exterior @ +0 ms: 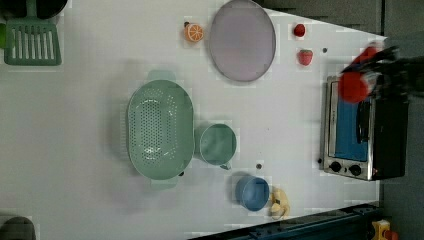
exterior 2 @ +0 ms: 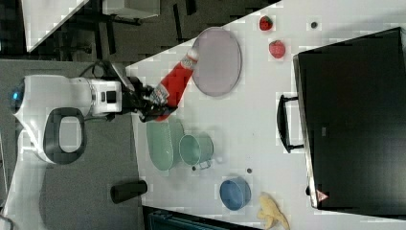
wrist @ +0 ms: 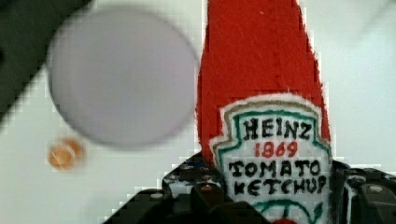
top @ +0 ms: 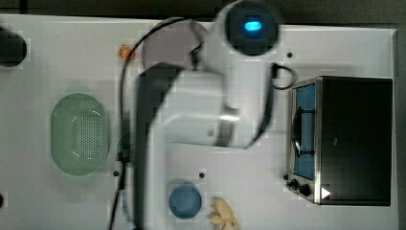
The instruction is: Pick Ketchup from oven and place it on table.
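The red Ketchup (exterior 2: pixel 174 84) bottle hangs in the air above the table (exterior 2: pixel 249 120), white cap pointing toward the lavender plate (exterior 2: pixel 218 62). My gripper (exterior 2: pixel 155 98) is shut on its lower, labelled end. In the wrist view the Ketchup (wrist: pixel 259 70) fills the middle, its white label between my dark fingers (wrist: pixel 196 193). The left view has the Ketchup (exterior: pixel 354 86) and gripper (exterior: pixel 372 80) overlapping the oven's (exterior: pixel 365 135) corner. The oven (top: pixel 356 139) stands at the top view's right with its glass door closed. In the top view my arm (top: pixel 191 115) covers the middle of the table (top: pixel 62 57).
On the table are a green colander (exterior: pixel 160 130), a teal cup (exterior: pixel 217 144), a blue bowl (exterior: pixel 252 192), a banana (exterior: pixel 280 202), an orange slice (exterior: pixel 194 32) and two strawberries (exterior: pixel 305 56). A black cylinder (exterior 2: pixel 128 190) stands off the table edge.
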Robot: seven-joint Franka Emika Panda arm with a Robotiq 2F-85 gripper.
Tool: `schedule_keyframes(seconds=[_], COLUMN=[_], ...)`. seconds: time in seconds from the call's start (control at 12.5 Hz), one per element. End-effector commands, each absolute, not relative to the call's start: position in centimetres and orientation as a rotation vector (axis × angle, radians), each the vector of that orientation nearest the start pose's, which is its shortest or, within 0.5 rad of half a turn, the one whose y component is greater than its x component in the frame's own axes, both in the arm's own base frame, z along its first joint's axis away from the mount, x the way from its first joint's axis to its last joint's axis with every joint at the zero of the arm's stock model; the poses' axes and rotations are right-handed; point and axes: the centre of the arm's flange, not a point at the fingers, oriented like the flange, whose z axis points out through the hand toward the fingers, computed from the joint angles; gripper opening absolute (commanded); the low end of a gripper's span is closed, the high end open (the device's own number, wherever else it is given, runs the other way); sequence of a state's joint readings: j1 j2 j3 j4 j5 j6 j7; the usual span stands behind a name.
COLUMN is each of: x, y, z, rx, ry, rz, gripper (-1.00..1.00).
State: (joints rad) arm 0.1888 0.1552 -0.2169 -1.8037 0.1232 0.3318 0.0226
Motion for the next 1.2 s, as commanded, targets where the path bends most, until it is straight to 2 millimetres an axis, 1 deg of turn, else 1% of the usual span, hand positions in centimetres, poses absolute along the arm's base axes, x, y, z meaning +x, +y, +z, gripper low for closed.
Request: schedule_keyframes(seconds=[0.08, 0.16, 0.4, 0.48, 0.56, 0.72, 0.8, 0.96, 1.12, 1.2], x=[59.0, 58.5, 56.5, 55.4, 54.8, 53.3, 52.9, 52.9, 52.4, 52.5], y=[0.1, 0.4, -0.4, -0.7, -1.0, -2.0, -2.5, -2.9, -3.1, -3.2], z=[43.1, 41.4, 35.9, 33.5, 32.1, 28.9, 27.0, 24.3, 21.9, 21.1], rx=[-2.809, -2.816, -2.830, -2.829, -2.827, -2.831, -2.834, -2.838, -2.852, -2.854], ry=[1.327, 1.324, 1.344, 1.355, 1.363, 1.399, 1.418, 1.431, 1.439, 1.441], rz=[0.131, 0.142, 0.118, 0.111, 0.102, 0.139, 0.146, 0.110, 0.125, 0.111], gripper=[0.23, 0.23, 0.23, 0.23, 0.23, 0.23, 0.23, 0.23, 0.26, 0.42])
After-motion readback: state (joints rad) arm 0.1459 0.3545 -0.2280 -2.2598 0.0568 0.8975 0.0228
